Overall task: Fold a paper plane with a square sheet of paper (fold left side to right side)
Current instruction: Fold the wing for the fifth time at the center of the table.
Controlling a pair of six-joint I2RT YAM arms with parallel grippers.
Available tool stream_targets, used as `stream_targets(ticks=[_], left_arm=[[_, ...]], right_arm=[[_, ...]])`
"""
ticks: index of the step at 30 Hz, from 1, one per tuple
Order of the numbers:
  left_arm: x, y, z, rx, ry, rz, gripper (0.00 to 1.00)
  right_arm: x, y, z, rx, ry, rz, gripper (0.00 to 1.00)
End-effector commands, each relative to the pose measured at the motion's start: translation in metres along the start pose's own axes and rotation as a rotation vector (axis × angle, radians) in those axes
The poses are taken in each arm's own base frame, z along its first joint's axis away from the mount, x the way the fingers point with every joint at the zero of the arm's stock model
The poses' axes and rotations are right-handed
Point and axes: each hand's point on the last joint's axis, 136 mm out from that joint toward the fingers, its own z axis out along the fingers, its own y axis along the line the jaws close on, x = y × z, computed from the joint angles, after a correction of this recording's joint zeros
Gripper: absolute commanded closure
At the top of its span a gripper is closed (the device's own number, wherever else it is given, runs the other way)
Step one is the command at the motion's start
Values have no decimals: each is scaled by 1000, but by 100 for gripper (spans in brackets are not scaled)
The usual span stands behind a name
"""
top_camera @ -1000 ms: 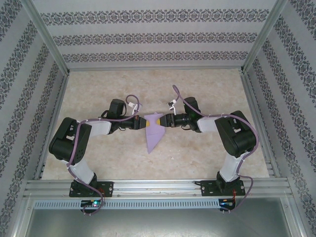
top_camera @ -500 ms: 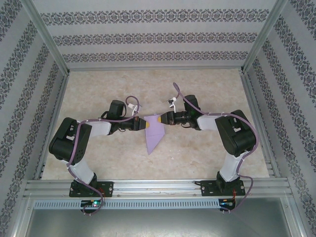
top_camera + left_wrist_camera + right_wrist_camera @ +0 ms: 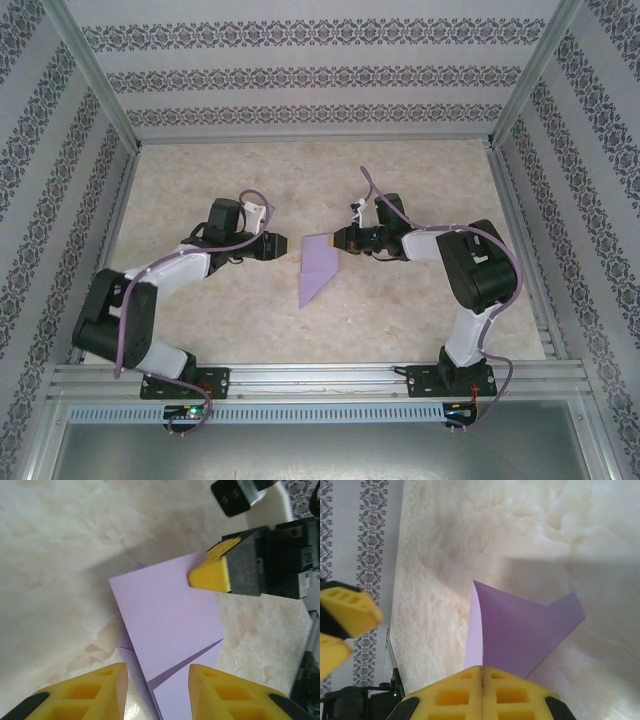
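The lilac sheet of paper (image 3: 316, 268) lies mid-table as a creased shape, its point toward the near edge. My right gripper (image 3: 337, 238) is shut on its upper right edge and holds that flap raised off the table. In the right wrist view the paper (image 3: 520, 630) runs straight into the closed gripper (image 3: 482, 672). My left gripper (image 3: 283, 243) stands open just left of the paper, not touching it. In the left wrist view its yellow fingers (image 3: 95, 690) are spread, with the creased paper (image 3: 165, 615) ahead of them and the right gripper's fingertips (image 3: 212, 574) on its far corner.
The marbled beige table (image 3: 200, 180) is walled by patterned panels at the back and both sides. An aluminium rail (image 3: 320, 380) with the arm bases runs along the near edge. Bare table lies behind and in front of the paper.
My left gripper has let go of the paper's top edge and drawn back to the left, rising slightly. The right gripper has come down slightly and closed on the paper.
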Motion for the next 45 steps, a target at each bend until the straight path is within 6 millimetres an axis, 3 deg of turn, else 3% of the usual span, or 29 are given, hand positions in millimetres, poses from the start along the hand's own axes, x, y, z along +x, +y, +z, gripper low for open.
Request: stream_targets(ticks=[1,12,22,35,45], left_arm=[[26,0,-9,-126,82,86,63],[70,-45,-2,-255,196,307,57],[95,-70,40,-338,292,474,53],[103,-58,73,-562,415,685,50],[108,-39,80,-691,457,766,48]], right_arm=[[-3,-5,-2,53,-6,108,100],[-2,-9,-4,99,-14,225,100],[-1,-10,-7,135,-20,234,100],[-2,-12,-5,144,-14,240,100],[2,-17,-3,151,-2,250,100]])
